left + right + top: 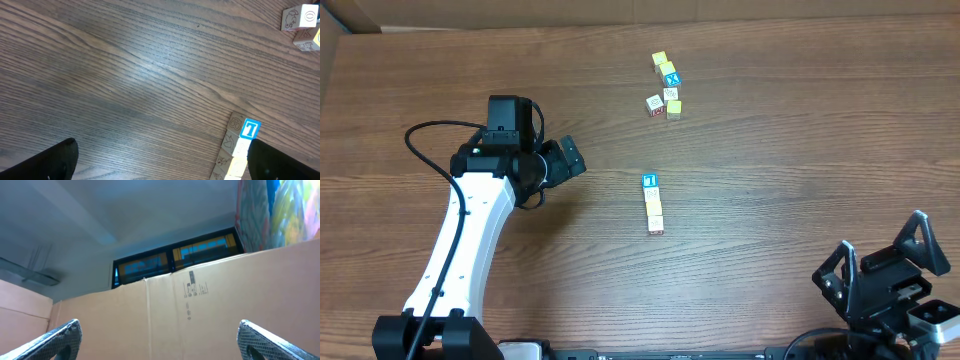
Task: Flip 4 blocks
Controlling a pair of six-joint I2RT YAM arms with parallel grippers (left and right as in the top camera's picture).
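Four blocks lie in a short row at the table's middle: a blue block with a white letter (650,181) at the far end, two cream ones (653,203) behind it, a reddish one (656,228) nearest. My left gripper (570,160) hovers open to their left, well apart. In the left wrist view the blue block (250,129) and the cream blocks (239,155) sit just inside the right finger (285,162) of the open left gripper (165,170). My right gripper (880,255) is open at the front right, pointing up; the right wrist view shows the right gripper (165,345) holding nothing.
A cluster of other cubes lies at the back, with a blue X cube (670,77), yellow cubes (660,60) and a white-red one (655,104); two of them show in the left wrist view (299,17). A cardboard wall (200,295) rings the table.
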